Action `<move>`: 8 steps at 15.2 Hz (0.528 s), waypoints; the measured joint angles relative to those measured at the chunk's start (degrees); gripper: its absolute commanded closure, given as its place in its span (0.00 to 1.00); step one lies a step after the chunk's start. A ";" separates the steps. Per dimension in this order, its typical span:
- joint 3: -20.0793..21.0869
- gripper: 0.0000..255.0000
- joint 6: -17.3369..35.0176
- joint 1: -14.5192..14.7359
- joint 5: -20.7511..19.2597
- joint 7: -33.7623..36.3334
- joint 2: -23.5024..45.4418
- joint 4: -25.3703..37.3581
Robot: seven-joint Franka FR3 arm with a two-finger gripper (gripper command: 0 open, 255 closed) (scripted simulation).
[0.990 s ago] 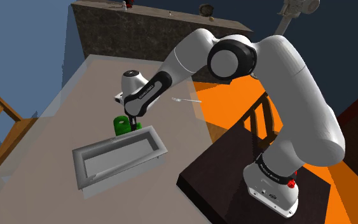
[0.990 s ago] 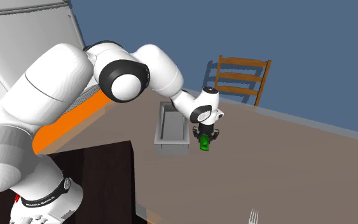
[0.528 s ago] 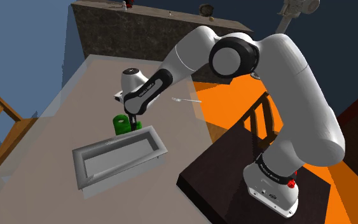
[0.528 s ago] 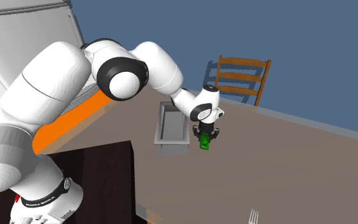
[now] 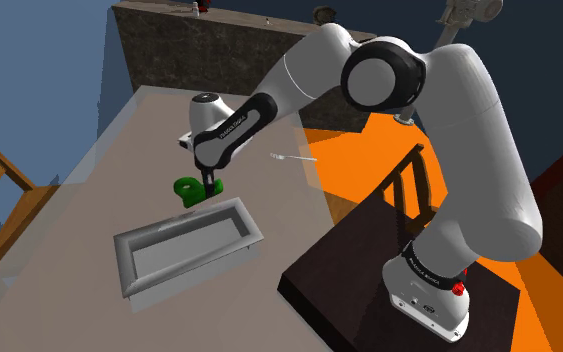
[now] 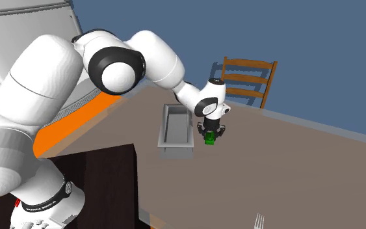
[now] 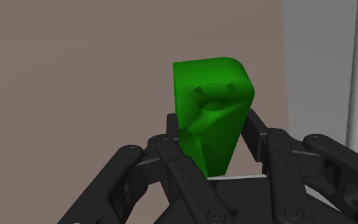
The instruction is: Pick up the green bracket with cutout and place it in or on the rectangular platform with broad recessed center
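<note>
Over the brown tabletop (image 5: 99,170), just beside one long wall of the grey rectangular platform (image 5: 254,232), we see the black end effector (image 5: 207,188) clamped on the green bracket (image 5: 189,188). From the wrist, its two fingers (image 7: 171,130) press the bracket (image 7: 212,108) from either side, with the brown tabletop (image 7: 75,63) beyond it and the platform's pale rim (image 7: 317,57) off to one side. Seen from the second exterior camera, the end effector (image 6: 210,135) points down with the bracket (image 6: 209,138) under it, near the platform's (image 6: 175,151) closer end and outside its recess. The bracket is clear of the tabletop (image 6: 292,169). A wooden chair (image 6: 246,78) stands at the far edge, and a fork (image 6: 259,221) lies well apart near the picture's bottom.
</note>
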 measured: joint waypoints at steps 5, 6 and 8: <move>0.20 1.00 -2.00 -0.22 0.19 -0.17 -2.91 -0.91; 0.27 1.00 -2.69 -0.19 0.24 -0.14 -3.60 -0.92; 0.37 1.00 -3.65 -0.21 0.33 -0.13 -4.95 -1.29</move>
